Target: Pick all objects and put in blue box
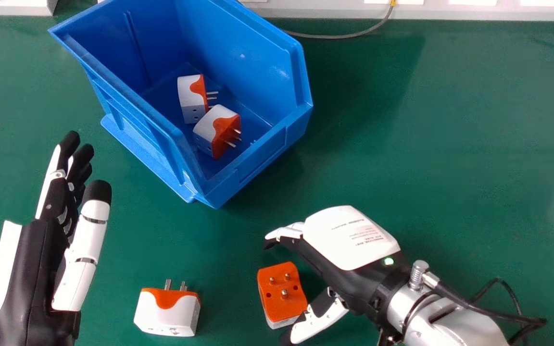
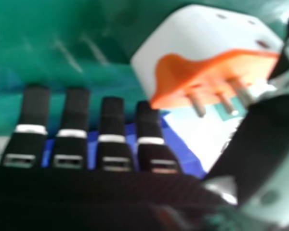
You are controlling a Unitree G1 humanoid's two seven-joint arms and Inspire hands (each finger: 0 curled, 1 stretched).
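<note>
Left plug: white body [image 1: 167, 312], orange face with pins toward the box side; lower left of frame, on the table [image 1: 426, 168], well apart from both hands. Next after this one.
Right plug: orange face [image 1: 282, 293], lower middle of frame, on table, pins up. In the gap between right thumb and fingers; contact can't be told.
Right hand: back of hand [image 1: 349, 235] up, lower right of frame. Fingers and thumb spread apart, nothing clamped. Step looks like lining up for the grasp.
Right grip: bring thumb and fingers in together on opposite sides of the body. Uneven closing could skid or spin the plug. Keep fingertips off the pins; they give a poor hold and could tip it.
Right lift: squeeze firm, hard smooth shell may slip. Check it's held, then go straight up before travelling.
Left hand: on edge [image 1: 36, 269], lower left of frame, fingers fairly straight, thumb apart, holding nothing. Keep out of the carry path.
Blue box: near wall [image 1: 262, 156], upper left to upper middle of frame. Carry toward upper left, pass over the near wall with room for hanging fingers.
Boxed plugs: front one [image 1: 209, 125] and back one [image 1: 191, 103], both inside. Release low beside them so nothing bounces or jams.
</note>
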